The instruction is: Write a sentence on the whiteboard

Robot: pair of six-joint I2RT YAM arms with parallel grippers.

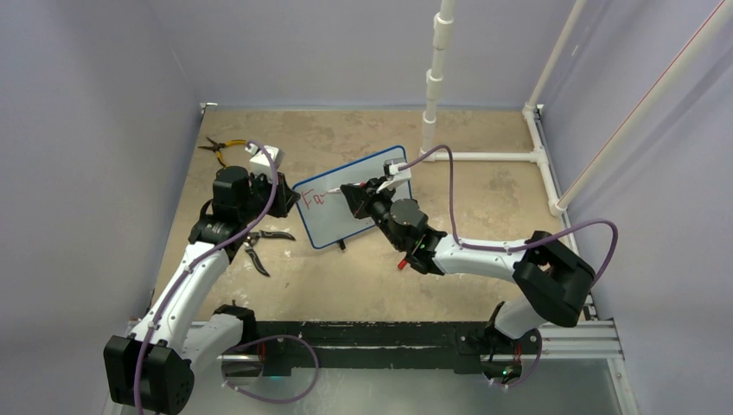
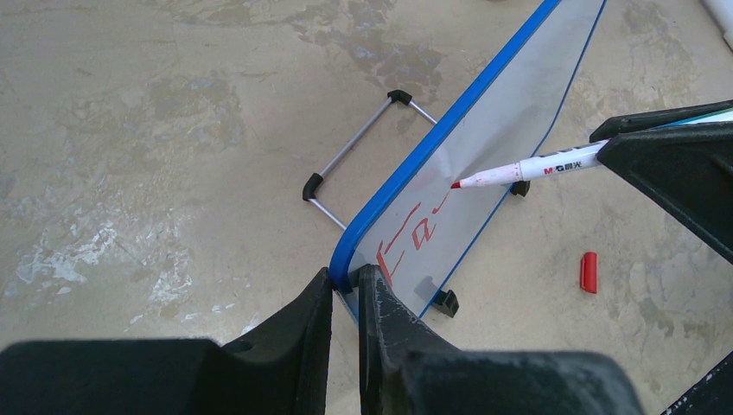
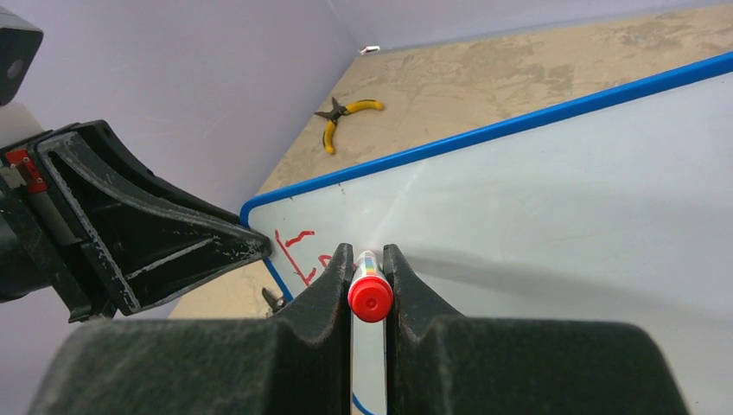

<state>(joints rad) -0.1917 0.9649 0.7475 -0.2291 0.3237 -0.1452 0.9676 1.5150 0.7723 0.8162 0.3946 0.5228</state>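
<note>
Two red letters of the sentence (image 2: 404, 244), "Fa", sit on the whiteboard (image 1: 333, 223), which stands tilted on the tabletop (image 1: 346, 290). We pinch its edge beside the letters in our left gripper (image 2: 346, 281). Our right gripper (image 3: 367, 255) clamps a red marker (image 2: 519, 170), tip at the whiteboard's face. A red cap (image 2: 589, 271) lies near the whiteboard.

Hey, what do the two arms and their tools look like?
The left arm and right arm have white links, black joint housings and a looping purple cable each. The left tool and right tool have matte black, wedge-shaped fingers with scuffed edges.
</note>
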